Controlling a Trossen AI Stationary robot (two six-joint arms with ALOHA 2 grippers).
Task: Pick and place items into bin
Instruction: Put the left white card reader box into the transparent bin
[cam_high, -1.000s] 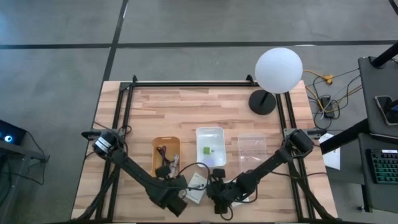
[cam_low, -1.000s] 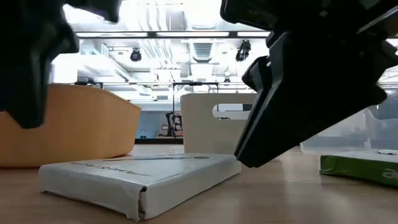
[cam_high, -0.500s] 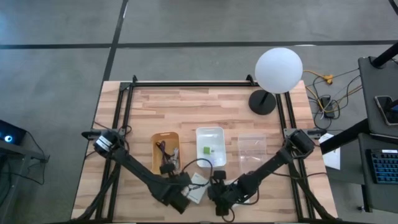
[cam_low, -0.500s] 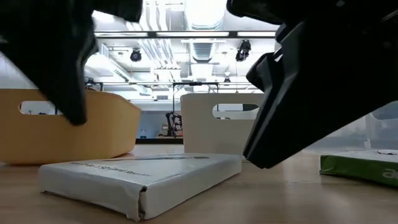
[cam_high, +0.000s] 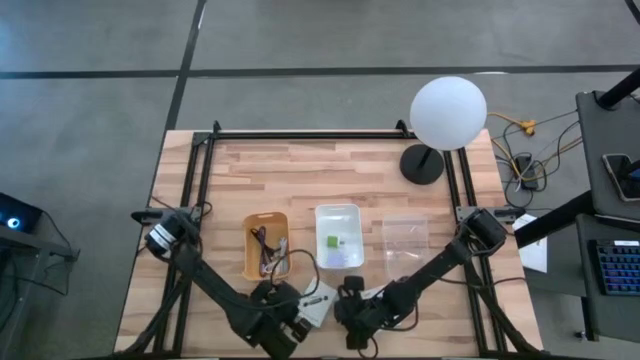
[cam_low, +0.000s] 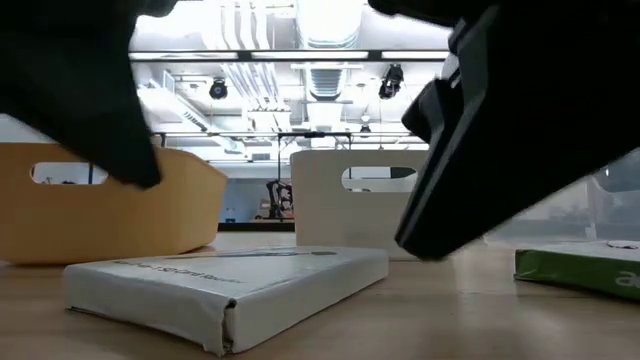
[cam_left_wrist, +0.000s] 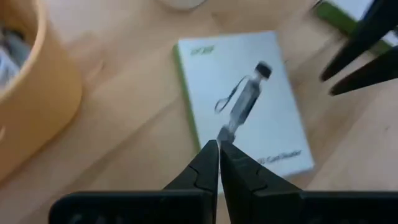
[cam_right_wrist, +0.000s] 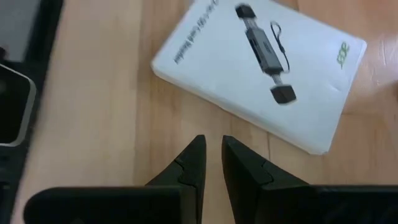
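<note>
At the lower centre of the overhead frame, two white boxed cards lie flat on the wooden table (cam_high: 330, 170), each under one arm. The left gripper (cam_left_wrist: 218, 163) hovers above one white box (cam_left_wrist: 245, 99), its fingers pressed together with no gap showing and nothing between them. The box's long axis runs away from the fingertips, tilted slightly, with its printed dark gadget lying along that line; the fingertips overlap the box's near edge in the picture, though contact cannot be confirmed. The right gripper (cam_right_wrist: 211, 163) hangs over bare wood, fingers almost closed with a narrow slit between them and empty; the same white box (cam_right_wrist: 260, 73) lies just beyond its tips, set diagonally. The orange bin (cam_high: 266, 246), holding cables, sits upper left of both grippers, closer to the left arm; the white bin (cam_high: 339, 236) sits beside it. Judged from this, both arms have the same box directly ahead.
</note>
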